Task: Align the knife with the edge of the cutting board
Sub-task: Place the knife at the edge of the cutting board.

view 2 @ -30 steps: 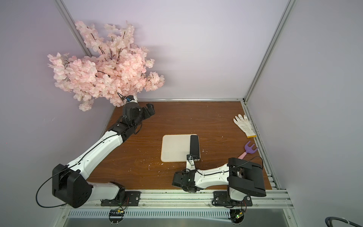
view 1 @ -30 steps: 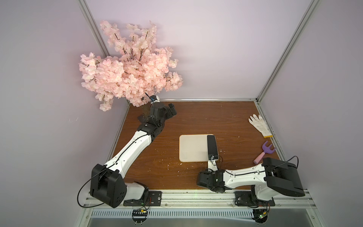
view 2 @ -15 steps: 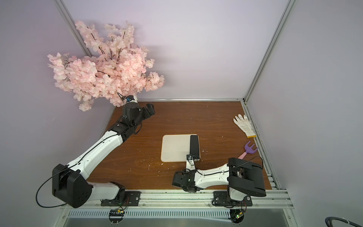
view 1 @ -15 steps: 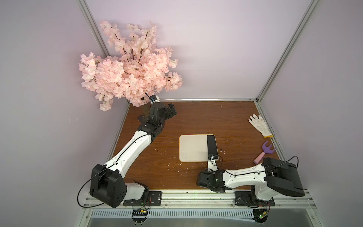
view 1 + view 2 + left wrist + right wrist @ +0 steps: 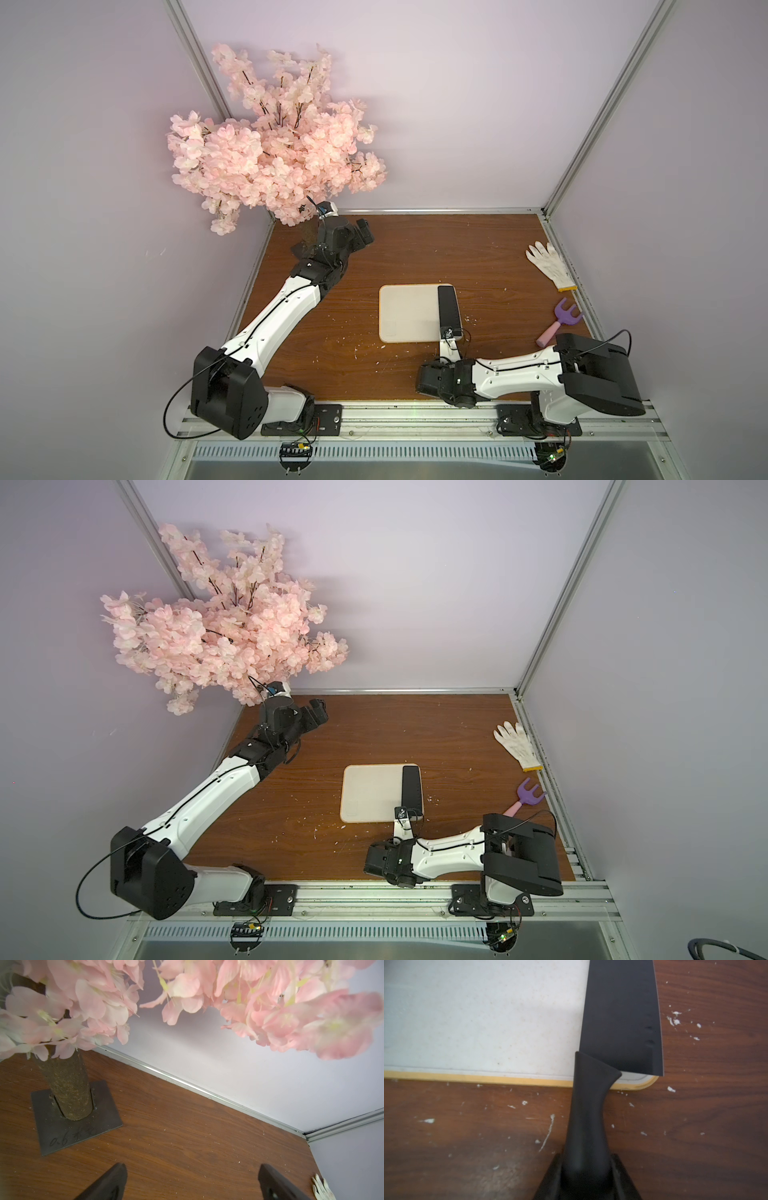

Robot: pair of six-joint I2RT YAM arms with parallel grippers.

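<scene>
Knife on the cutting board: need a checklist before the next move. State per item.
1. Right gripper shut on the knife handle: ok.
2. Blade parallel to the cutting board edge on the glove side: ok, in both top views.
3. Blade flush with that edge: cannot tell; the blade covers the rim in the right wrist view.
4. Blade resting flat on the board, not lifted: cannot tell.
5. Left gripper open, empty, away by the blossom tree: ok.
6. Purple rake apart from the board: ok.
</scene>
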